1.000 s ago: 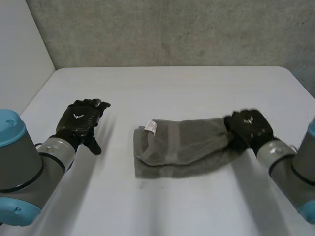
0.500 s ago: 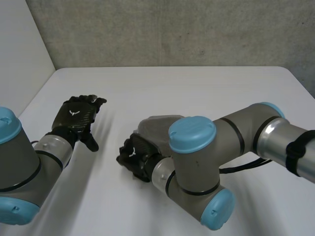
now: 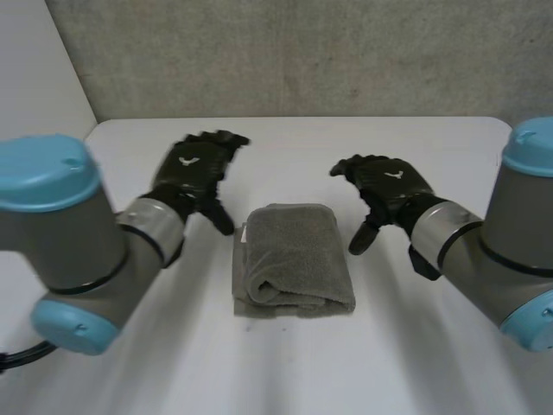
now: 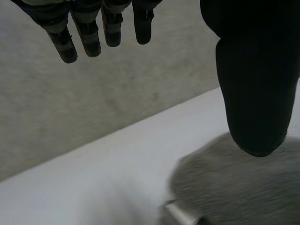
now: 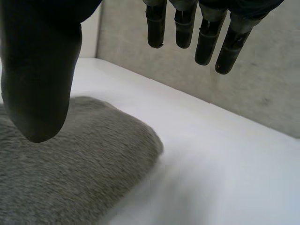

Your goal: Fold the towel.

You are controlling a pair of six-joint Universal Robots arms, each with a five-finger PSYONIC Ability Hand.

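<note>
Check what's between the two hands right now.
In the head view, the folded grey towel lies on the white table between the left hand and the right hand. Both hands are open and neither holds it.

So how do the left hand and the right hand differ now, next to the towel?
The left hand is off the towel's far left corner; the right hand is off its far right corner. The left hand reaches slightly nearer the wall than the right hand. Both are open, and neither holds the folded towel.
</note>
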